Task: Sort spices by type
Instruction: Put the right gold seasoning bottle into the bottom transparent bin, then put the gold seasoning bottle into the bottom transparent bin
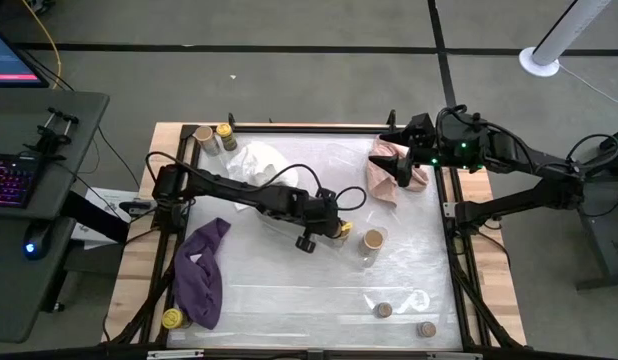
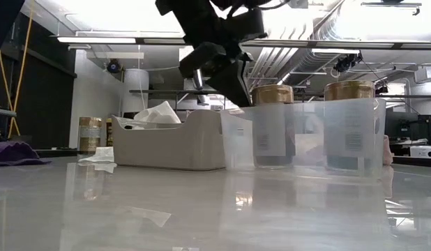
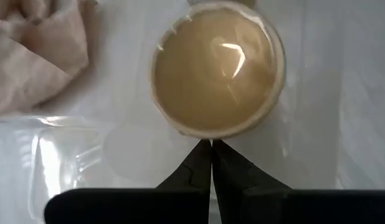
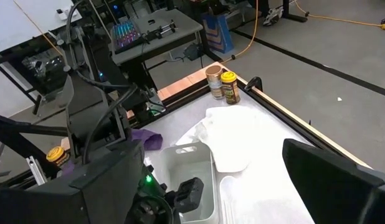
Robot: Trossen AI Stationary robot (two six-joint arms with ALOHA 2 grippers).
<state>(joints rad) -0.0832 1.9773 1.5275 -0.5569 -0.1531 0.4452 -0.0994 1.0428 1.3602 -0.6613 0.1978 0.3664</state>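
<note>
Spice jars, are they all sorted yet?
Not yet. Two tan-topped jars stand together mid-table, and the two tiny jars sit close. The left gripper, shut and empty, hovers by them. Still to do: the third tan jar sits with a yellow-lidded jar, the other yellow-lidded jar far off. The right gripper waits over the pink cloth.

- A purple cloth (image 1: 201, 272) is draped over the table's left edge.
- A white cloth (image 1: 257, 160) is bunched near the far left corner.
- A pink cloth (image 1: 389, 172) is crumpled near the far right corner.
- A grey tray (image 2: 170, 143) is seen beside the white cloth.
</note>
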